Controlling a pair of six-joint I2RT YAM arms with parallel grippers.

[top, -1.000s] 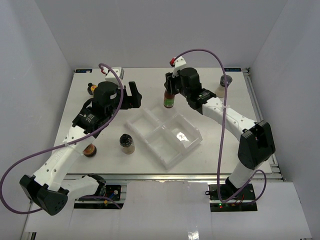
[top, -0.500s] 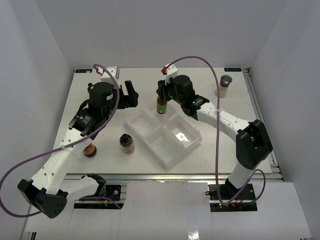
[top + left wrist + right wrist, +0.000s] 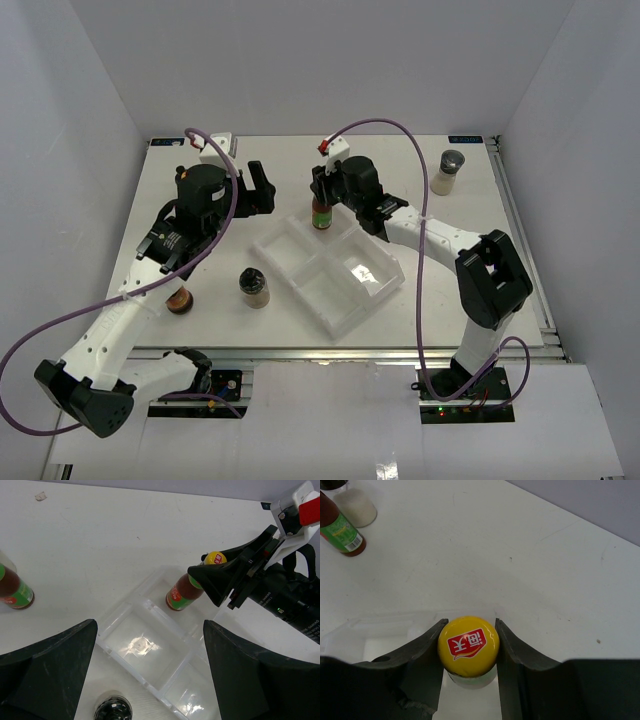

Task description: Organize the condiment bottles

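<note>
My right gripper (image 3: 321, 203) is shut on the yellow cap (image 3: 468, 645) of a slim dark sauce bottle (image 3: 321, 214). The bottle is held upright with its base in the far compartment of the clear tray (image 3: 345, 300), as the left wrist view (image 3: 185, 590) shows. My left gripper (image 3: 259, 188) is open and empty above the tray's left side (image 3: 150, 680). A second sauce bottle (image 3: 342, 530) and a pale black-capped bottle (image 3: 356, 506) stand at the far left. Another black-capped bottle (image 3: 254, 288) stands left of the tray. A grey-lidded shaker (image 3: 451, 170) stands at the far right.
A brown jar (image 3: 179, 299) is partly hidden under my left arm near the table's left front. The tray's other compartments (image 3: 132, 645) hold nothing.
My right gripper has carried the sauce bottle to the left and lowered it to the tray's far compartment. My left gripper has drawn back slightly to the left.
</note>
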